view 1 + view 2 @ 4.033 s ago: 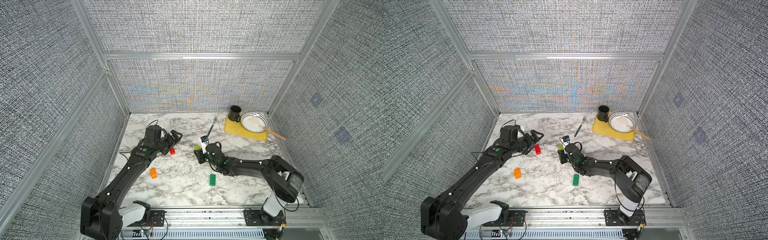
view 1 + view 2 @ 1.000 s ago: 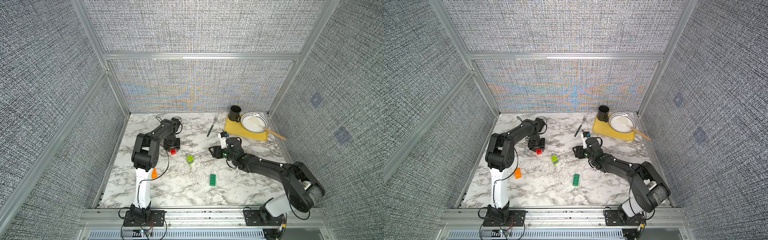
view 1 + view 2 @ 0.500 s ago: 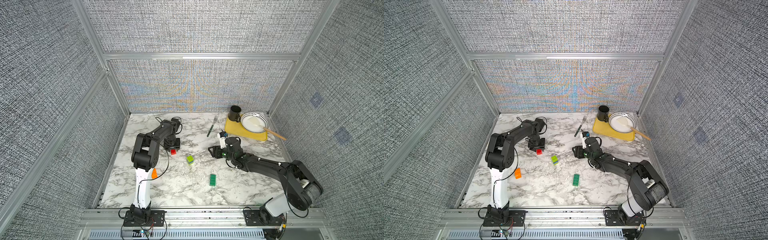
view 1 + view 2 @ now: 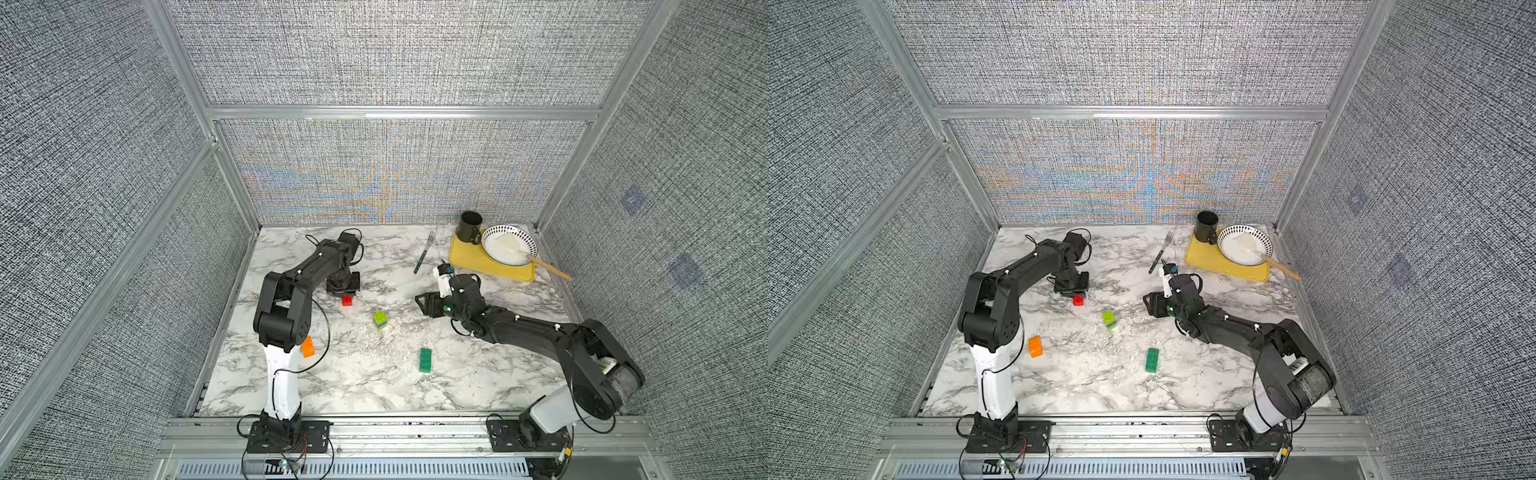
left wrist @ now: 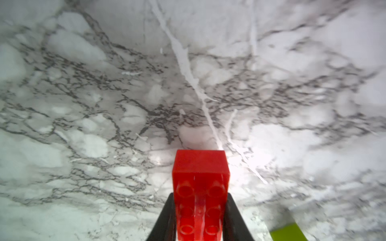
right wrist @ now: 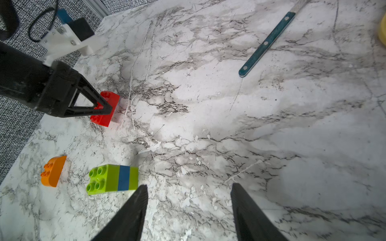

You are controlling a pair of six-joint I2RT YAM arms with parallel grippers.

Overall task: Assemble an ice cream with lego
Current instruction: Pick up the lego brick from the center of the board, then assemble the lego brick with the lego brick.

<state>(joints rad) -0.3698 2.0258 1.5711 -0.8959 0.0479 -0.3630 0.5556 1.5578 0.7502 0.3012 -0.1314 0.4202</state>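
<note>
Ice cream (image 4: 380, 320) exists only as a stem (image 6: 112, 179): three square bricks stacked lime, blue, lime, with four studs on the free lime end. It looks upright in both top views and sits mid-table, touching nothing. The plastic is glossy and the colour bands are sharp.

The other lego lies loose on the marble table (image 4: 498, 374).
- Red brick (image 5: 200, 187): long, two rows of studs, bright and slightly translucent. It sits behind and left of the stem. The left gripper (image 5: 200, 195) is closed onto it, with a black finger (image 5: 167, 217) flat against each long side and no gap visible. Cannot tell whether the brick is off the marble.
- Orange brick (image 4: 1035, 346): one rounded side, studs on the flat face. It lies front-left of the stem, just beside the left arm's white lower link.
- Green brick (image 4: 425, 360): dark green, long, two rows of studs, lying flat. It is in front of the stem and slightly right, on its own.

Right gripper (image 6: 189, 185): jaws partly apart with only bare marble between them. It sits low, right of the stem, tips toward it, near but not touching.

In the back right corner, a fork (image 4: 424, 257) lies beside a yellow tray (image 4: 469, 262) that carries a mug (image 4: 469, 227) and a bowl (image 4: 509, 245).
</note>
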